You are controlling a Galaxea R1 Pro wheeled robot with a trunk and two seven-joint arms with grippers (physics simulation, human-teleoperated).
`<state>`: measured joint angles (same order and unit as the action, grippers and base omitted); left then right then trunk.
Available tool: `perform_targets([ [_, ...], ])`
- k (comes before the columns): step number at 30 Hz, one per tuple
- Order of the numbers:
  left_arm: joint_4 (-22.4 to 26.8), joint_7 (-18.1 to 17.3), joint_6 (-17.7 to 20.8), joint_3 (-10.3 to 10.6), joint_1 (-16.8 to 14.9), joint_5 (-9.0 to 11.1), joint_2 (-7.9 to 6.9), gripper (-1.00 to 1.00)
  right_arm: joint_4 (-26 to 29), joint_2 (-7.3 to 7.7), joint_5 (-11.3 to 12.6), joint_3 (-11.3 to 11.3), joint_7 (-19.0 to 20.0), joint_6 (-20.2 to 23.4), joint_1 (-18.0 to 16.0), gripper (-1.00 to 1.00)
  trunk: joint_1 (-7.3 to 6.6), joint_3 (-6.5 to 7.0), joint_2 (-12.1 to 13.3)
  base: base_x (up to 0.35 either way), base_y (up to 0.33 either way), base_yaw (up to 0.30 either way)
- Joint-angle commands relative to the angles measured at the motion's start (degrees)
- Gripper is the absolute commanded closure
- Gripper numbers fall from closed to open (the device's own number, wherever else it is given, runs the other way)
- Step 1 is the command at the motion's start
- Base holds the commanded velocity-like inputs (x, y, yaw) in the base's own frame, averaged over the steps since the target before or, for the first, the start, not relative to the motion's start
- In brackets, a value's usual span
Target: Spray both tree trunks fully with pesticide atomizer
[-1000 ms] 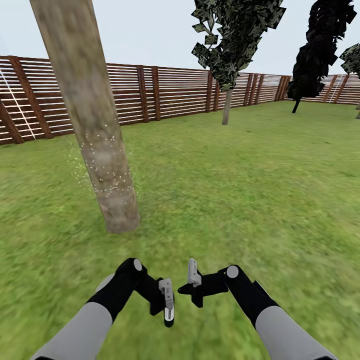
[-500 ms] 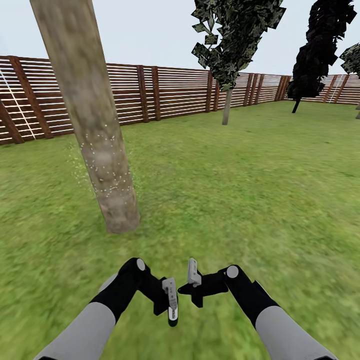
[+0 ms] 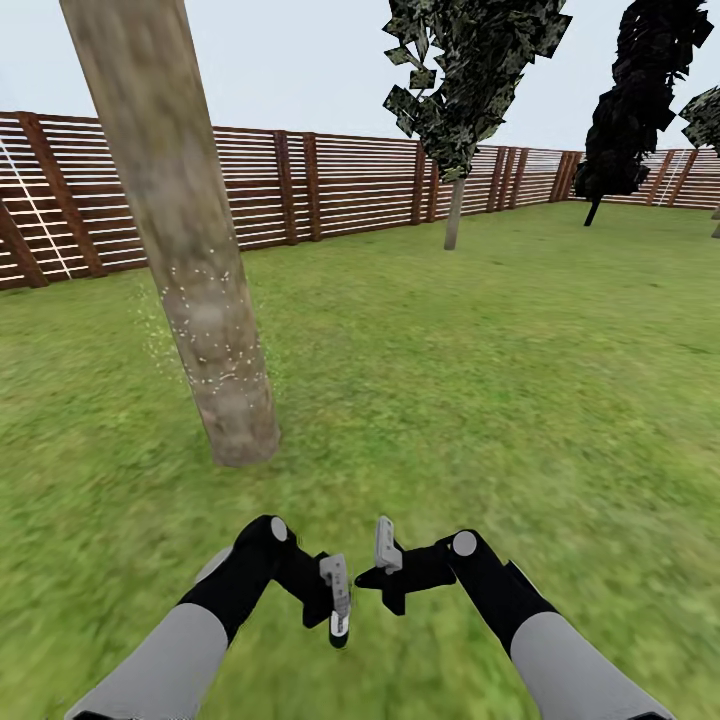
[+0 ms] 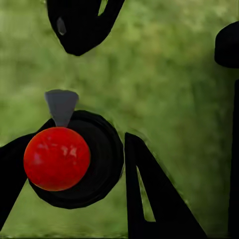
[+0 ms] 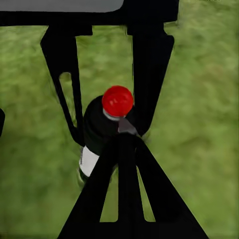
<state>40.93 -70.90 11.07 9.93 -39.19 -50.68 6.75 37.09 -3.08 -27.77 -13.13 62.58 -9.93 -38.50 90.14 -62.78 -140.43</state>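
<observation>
I have the pesticide atomizer, a black bottle with a round red cap and a small grey nozzle (image 4: 102,154), clamped in the left end effector (image 3: 335,600), low in front of the rig over the blurry green grass lawn (image 3: 500,380). The left wrist view looks straight down on the cap, with 1 black finger (image 4: 149,199) just beside the bottle wall and the other against its opposite side. The head view gives me none of that, just the bottle's dark lower end with a pale patch poking out below the grey gripper housing. The right wrist view adds the bottle's side and a white label on it (image 5: 89,160), with the left end effector's 2 fingers flanking the body. It also shows the right end effector (image 3: 383,548) with its fingers drawn together to a point and nothing between them. That point lies over the bottle's neck, and I cannot tell whether it touches. I see no liquid level through the black bottle. From the head camera, the thick pale grey-beige tree trunk (image 3: 190,290) leans near ahead on my left, with a band of tiny whitish-green pesticide specks (image 3: 215,340) across its lower part and a few at its left edge. The second tree with jagged dark foliage (image 3: 455,210) stands well apart, near the brown slatted wooden fence (image 3: 340,185).
</observation>
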Motion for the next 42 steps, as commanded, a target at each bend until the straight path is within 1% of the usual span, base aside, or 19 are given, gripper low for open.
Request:
perform_targets([
  [1, 0.0, 0.0, 0.2, -0.2, -0.6, -1.2, -1.31, 1.0, 0.0, 0.0, 0.0, 0.0, 0.0, 0.0, 0.0, 1.0, 0.0, 0.0, 0.0, 0.0, 0.0, 0.0],
  [4, 0.0, -0.1, 0.5, -1.0, -2.3, -1.7, -5.62, 1.0, 0.0, 0.02, -0.1, 0.0, 0.0, 0.0, 0.0, 1.0, 0.0, 0.0, 0.0, 0.0, 0.0, 0.0],
  [7, 0.0, -0.1, 0.6, -5.4, -3.3, -1.8, -10.25, 1.0, 0.0, 0.08, -0.1, 0.0, 0.0, 0.0, 0.0, 1.0, 0.0, 0.0, 0.0, 0.0, 0.0, 0.0],
  [8, 0.0, -0.3, 0.3, -9.3, -3.7, -1.5, -12.97, 1.0, -0.1, 0.1, -0.1, 0.1, 0.0, -0.1, 0.0, -1.0, 0.0, 0.0, 0.0, 0.0, 0.0, 0.0],
  [9, 0.0, -0.3, -0.1, -13.1, -3.5, -1.3, -15.51, 1.0, -0.2, 0.22, 0.0, 0.2, 0.0, -0.1, 0.0, -1.0, 0.0, 0.0, 0.0, 0.0, 0.0, 0.0],
  [10, 0.0, 0.6, -0.1, -15.3, -3.4, -1.3, -16.23, 1.0, -0.2, 0.25, 0.0, 0.4, -0.7, -0.1, 0.0, -1.0, 0.0, 0.0, 0.0, 0.0, 0.0, 0.0],
  [13, -1.0, 10.3, 0.1, -22.5, -2.3, -0.6, -15.77, 1.0, -1.9, 0.71, 0.2, 1.1, -10.3, -0.3, 0.3, -1.0, 0.0, 0.0, 0.0, 0.0, 0.0, 0.0],
  [15, -5.4, 22.8, -0.2, -30.1, -1.2, 2.9, -15.06, 1.0, -8.4, 1.01, 0.4, 7.3, -25.5, -0.7, 1.3, -1.0, 0.0, 0.0, 0.0, 0.0, 0.0, 0.0],
  [16, -7.9, 29.4, -1.1, -34.0, -0.4, 6.1, -14.96, 1.0, -13.0, 1.13, 0.4, 14.5, -35.0, -3.1, 2.5, -1.0, 0.0, 0.0, 0.0, 0.0, 0.0, 0.0],
  [18, -10.0, 41.0, -9.1, -37.9, 4.1, 11.7, -14.84, 1.0, -19.1, 1.97, 0.3, 28.8, -49.4, -16.1, 6.3, -1.0, 0.0, 0.0, 0.0, 0.0, 0.0, 0.0],
  [19, -11.0, 48.1, -15.2, -38.8, 8.0, 15.7, -14.74, 1.0, -20.9, 3.4, 0.3, 34.2, -55.7, -24.1, 10.4, -1.0, 0.0, 0.0, 0.0, 0.0, 0.0, 0.0],
  [20, -12.7, 52.6, -18.8, -39.1, 10.6, 19.1, -14.66, 1.0, -21.6, 4.17, 0.4, 36.2, -58.7, -29.4, 13.5, -1.0, 0.0, 0.0, 0.0, 0.0, 0.0, 0.0],
  [23, -23.8, 61.4, -33.1, -39.3, 14.1, 31.1, -14.76, 1.0, -22.3, 4.9, 0.6, 38.6, -65.8, -50.0, 23.3, -1.0, 0.0, 0.0, 0.0, 0.0, 0.0, 0.0],
  [24, -28.1, 62.4, -38.7, -39.4, 15.3, 33.0, -14.95, 1.0, -22.3, 4.96, 0.9, 39.2, -67.7, -50.1, 25.3, -1.0, 0.0, 0.0, 0.0, 0.0, 0.0, 0.0],
  [25, -30.3, 62.9, -42.9, -39.4, 17.1, 33.9, -15.01, 1.0, -22.4, 4.93, 1.3, 39.5, -68.6, -50.1, 26.3, -1.0, 0.0, 0.0, 0.0, 0.0, 0.0, 0.0],
  [27, -31.0, 63.1, -44.6, -39.4, 18.1, 34.3, -14.88, 1.0, -23.5, 4.83, 1.6, 39.6, -68.9, -50.1, 26.6, -1.0, 0.0, 0.0, 0.0, 0.0, 0.0, 0.0],
  [29, -31.3, 64.2, -45.1, -39.5, 18.5, 34.6, -15.01, 1.0, -24.5, 3.22, 1.7, 39.5, -69.0, -50.1, 26.7, -1.0, 0.0, 0.0, 0.0, 0.0, 0.0, 0.0],
  [32, -31.4, 68.5, -45.2, -39.4, 18.5, 35.9, -14.93, 1.0, -25.0, 3.0, 1.4, 39.4, -68.7, -50.1, 26.7, -1.0, 0.0, 0.0, 0.0, 0.0, 0.0, 0.0],
  [42, -31.6, 68.9, -45.2, -39.4, 18.5, 36.0, -15.19, 1.0, -33.5, 3.06, 1.4, 39.4, -68.8, -50.1, 26.7, -1.0, 0.0, 0.0, 0.0, 0.0, 0.0, 0.0],
])
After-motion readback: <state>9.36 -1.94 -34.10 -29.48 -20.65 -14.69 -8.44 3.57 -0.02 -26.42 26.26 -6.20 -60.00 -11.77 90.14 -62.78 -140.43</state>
